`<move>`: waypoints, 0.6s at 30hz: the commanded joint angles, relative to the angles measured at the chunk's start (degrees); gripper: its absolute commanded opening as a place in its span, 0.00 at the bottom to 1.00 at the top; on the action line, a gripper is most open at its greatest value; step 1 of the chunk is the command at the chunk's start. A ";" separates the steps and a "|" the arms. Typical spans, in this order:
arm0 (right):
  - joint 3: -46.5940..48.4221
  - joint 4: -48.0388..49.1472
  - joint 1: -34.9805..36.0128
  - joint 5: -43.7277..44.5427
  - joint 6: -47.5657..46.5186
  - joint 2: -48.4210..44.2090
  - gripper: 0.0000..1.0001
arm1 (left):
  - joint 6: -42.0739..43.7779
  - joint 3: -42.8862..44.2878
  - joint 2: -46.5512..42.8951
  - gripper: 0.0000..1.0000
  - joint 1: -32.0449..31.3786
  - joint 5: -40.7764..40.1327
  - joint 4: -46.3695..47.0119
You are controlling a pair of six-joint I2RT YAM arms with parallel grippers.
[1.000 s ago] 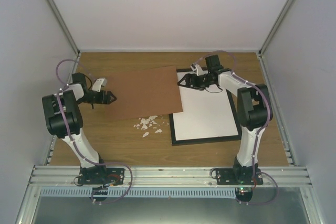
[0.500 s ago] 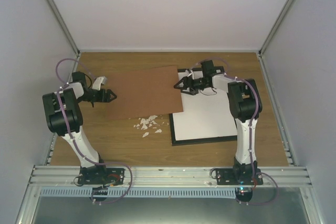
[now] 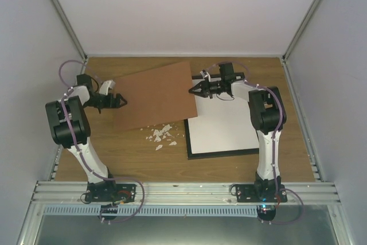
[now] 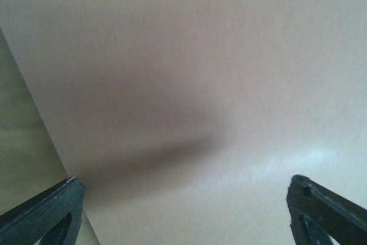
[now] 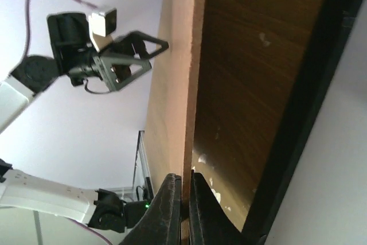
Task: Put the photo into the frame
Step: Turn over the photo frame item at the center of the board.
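Item: frame (image 3: 223, 154), thin black rectangle, flat on the right half of the desk (image 3: 132, 153), its right rail well in from the desk's right edge and its near rail set back from the near edge behind a band of bare wood. It is filled by a white sheet (image 3: 223, 124); whether this is the photo lying face down cannot be told. Item: brown board (image 3: 155, 98), large and rectangular, tilted over the desk's middle and left. Its right edge stands clear of the wood and its near right corner comes just beside the frame's left rail. Item: right gripper (image 3: 192, 90), reaching in over the frame's far left corner, fingers pressed together on the board's right edge; the right wrist view shows that edge pinched between both tips, with dark wood visible under the board. Item: left gripper (image 3: 122, 101), at the board's left edge, fingers spread wide. The left wrist view shows the board's face filling the span between them; contact cannot be told. Item: white scraps (image 3: 161, 136), loose on the wood just in front of the board's near edge and left of the frame. A narrow strip of desk runs behind the board along the far edge.
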 commanded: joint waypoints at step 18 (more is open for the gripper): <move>25.97 -26.43 1.35 -2.55 -53.41 -16.28 0.01 | 14.89 43.46 -14.32 0.99 1.41 7.69 -21.11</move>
